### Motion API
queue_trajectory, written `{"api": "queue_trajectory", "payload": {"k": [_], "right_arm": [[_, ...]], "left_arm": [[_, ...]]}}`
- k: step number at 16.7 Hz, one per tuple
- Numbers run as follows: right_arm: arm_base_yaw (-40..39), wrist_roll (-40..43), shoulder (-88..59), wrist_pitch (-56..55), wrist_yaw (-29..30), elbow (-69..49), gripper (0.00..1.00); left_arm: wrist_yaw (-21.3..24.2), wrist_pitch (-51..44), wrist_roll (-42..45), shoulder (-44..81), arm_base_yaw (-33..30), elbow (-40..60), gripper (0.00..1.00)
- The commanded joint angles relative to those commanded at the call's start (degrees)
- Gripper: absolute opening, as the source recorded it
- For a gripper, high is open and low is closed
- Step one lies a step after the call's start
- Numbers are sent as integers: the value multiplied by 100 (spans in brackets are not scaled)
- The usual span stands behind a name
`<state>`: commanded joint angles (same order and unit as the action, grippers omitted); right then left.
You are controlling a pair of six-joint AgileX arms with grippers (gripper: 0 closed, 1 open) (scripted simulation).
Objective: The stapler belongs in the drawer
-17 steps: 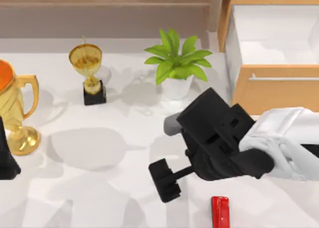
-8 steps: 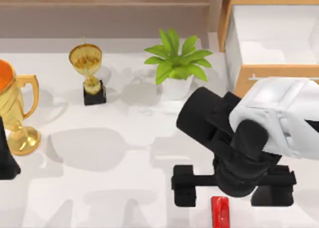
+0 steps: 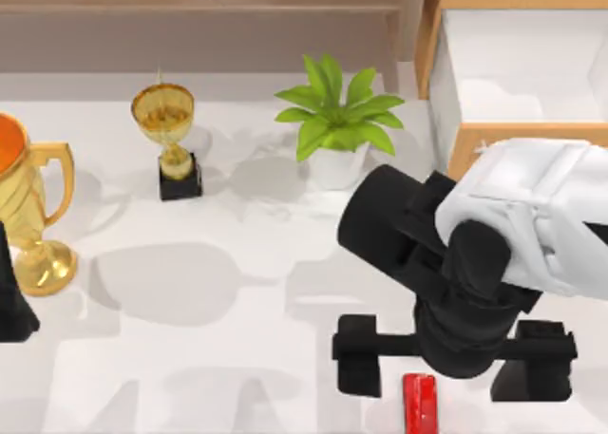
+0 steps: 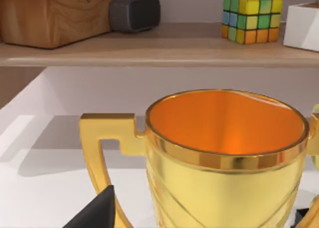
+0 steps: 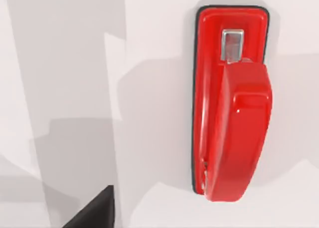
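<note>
Fingers of the right gripper (image 3: 452, 366) spread wide, holding nothing, straddling above the stapler (image 3: 419, 404) at the table's (image 3: 190, 377) near edge; judged best: descend straight, centre it, clamp its long sides; drawer (image 3: 513, 73) open at far right corner

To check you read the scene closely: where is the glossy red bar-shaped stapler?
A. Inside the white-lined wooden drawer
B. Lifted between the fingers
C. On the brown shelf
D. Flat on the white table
D: the glossy red bar-shaped stapler lies flat on the white table, below the right gripper.
</note>
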<state>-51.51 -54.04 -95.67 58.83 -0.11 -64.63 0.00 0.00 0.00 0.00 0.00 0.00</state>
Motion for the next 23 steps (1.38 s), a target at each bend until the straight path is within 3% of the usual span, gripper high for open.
{"api": "queue_trajectory", "payload": {"k": [11,16,23], "right_arm": [[-12,-22,-630,-1510,2,872,100],[-15,-26,-686,-1636,2,950,100],[-15,-26,-686,-1636,2,950,47]], "left_arm": [[0,0,0,0,0,0,100],[0,0,0,0,0,0,100],[0,0,0,0,0,0,100]]}}
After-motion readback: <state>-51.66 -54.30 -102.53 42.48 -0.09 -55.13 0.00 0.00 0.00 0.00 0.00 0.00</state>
